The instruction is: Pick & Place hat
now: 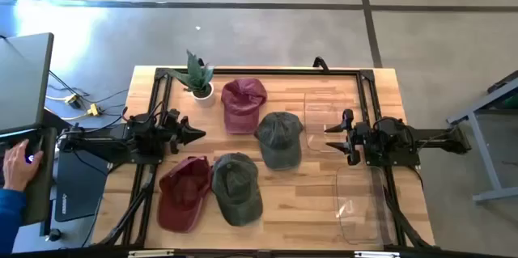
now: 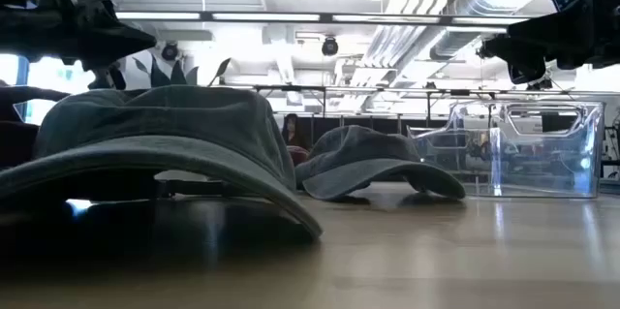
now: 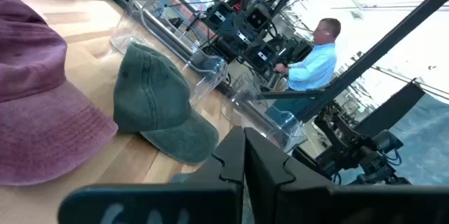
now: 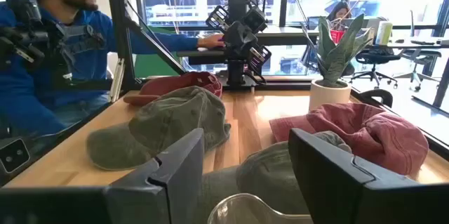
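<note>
Four caps lie crown up on the wooden table: a maroon one (image 1: 243,104) at the far middle, a grey-green one (image 1: 279,138) at the centre, a dark green one (image 1: 236,187) and a red one (image 1: 184,192) near the front. My left gripper (image 1: 194,135) is shut and empty, above the table left of the caps; its fingers (image 3: 244,161) show together in the left wrist view. My right gripper (image 1: 330,138) is open and empty, just right of the grey-green cap (image 4: 280,171), above table level.
Two clear plastic bins stand at the right, one far (image 1: 328,116) and one near (image 1: 360,205). A potted plant (image 1: 197,76) stands at the far left of the table. A person (image 4: 49,55) sits beyond the table's left edge, with a hand (image 1: 18,161) on a computer mouse.
</note>
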